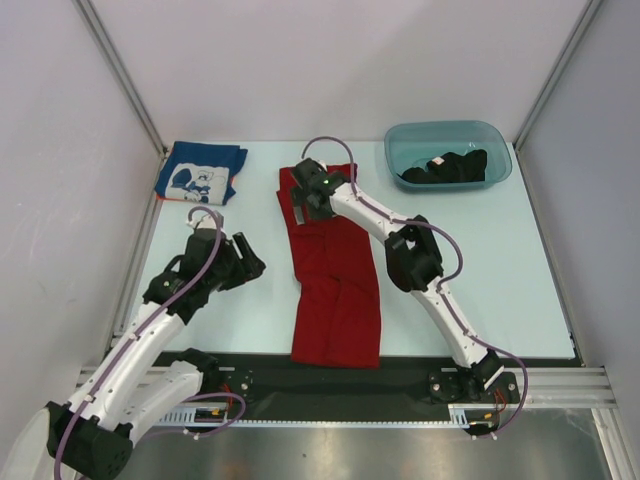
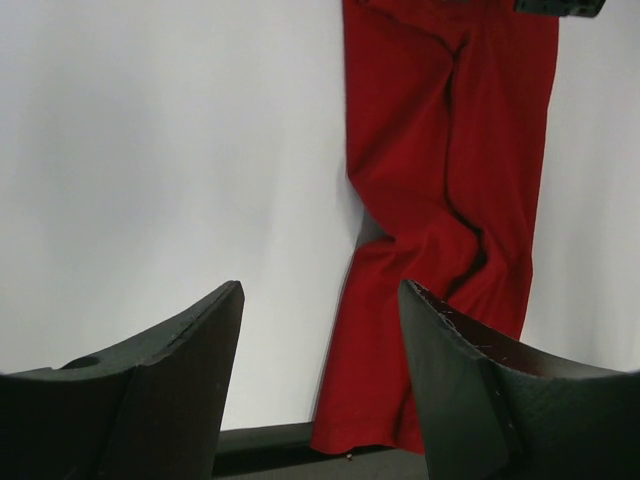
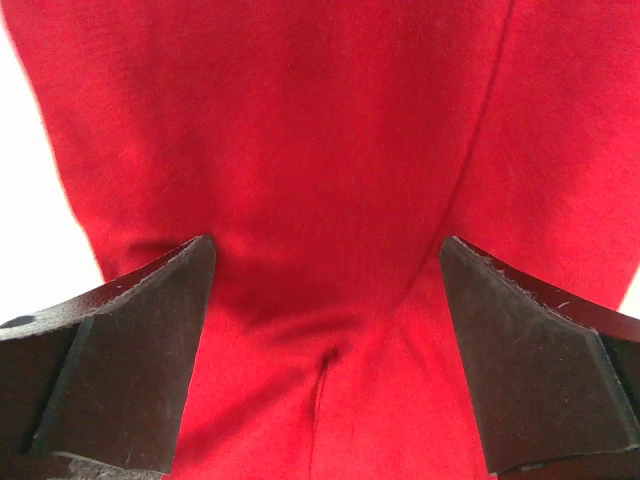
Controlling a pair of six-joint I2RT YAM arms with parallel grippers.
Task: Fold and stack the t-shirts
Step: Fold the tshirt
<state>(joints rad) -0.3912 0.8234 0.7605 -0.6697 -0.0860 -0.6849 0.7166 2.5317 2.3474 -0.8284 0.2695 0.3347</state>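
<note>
the pale table carries three t-shirts, one of each colour, and one tub. the red t-shirt, the largest, lies in a long narrow strip down the middle, running from near the far edge to the near edge, where its hem reaches the black strip. the teal tub sits at the far right corner with the black t-shirt bunched inside it. the blue t-shirt, folded with its white print up, lies at the far left corner.

there are two grippers. the right gripper is over the far end of the red t-shirt, fingers spread wide with red cloth filling the gap; contact cannot be told. the left gripper is also released, fingers apart over bare table near the left edge, beside the red t-shirt and apart from it.
</note>
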